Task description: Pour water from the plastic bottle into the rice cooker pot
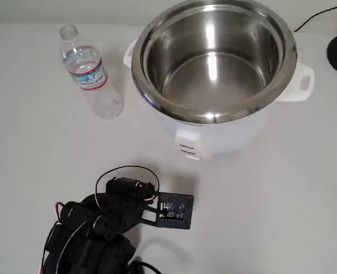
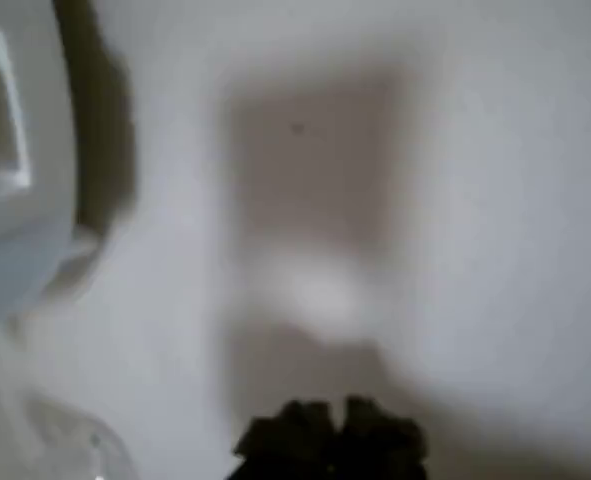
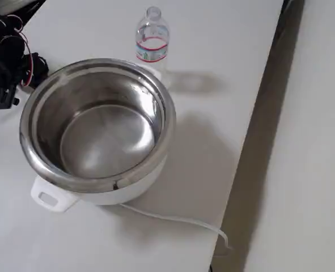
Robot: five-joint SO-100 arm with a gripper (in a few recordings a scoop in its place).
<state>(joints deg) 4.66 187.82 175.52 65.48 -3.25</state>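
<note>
One bottle [image 1: 88, 71] stands upright and capless on the table [image 1: 271, 200], just left of the pot [image 1: 214, 57] in the overhead view, well apart from the arm [image 1: 100, 228]. Thin, ribbed and slippery, it likely crushes easily and spills if squeezed; the labelled waist looks the firmest hold. The fixed view shows the pot's empty floor and the cord [image 3: 178, 221]. The blurred wrist view shows the gripper [image 2: 330, 440], which is closed on nothing.

plastic bottle [image 1: 87, 71]: upright, capless, beside cooker | rice cooker pot [image 1: 214, 57]: shiny steel, empty
</note>
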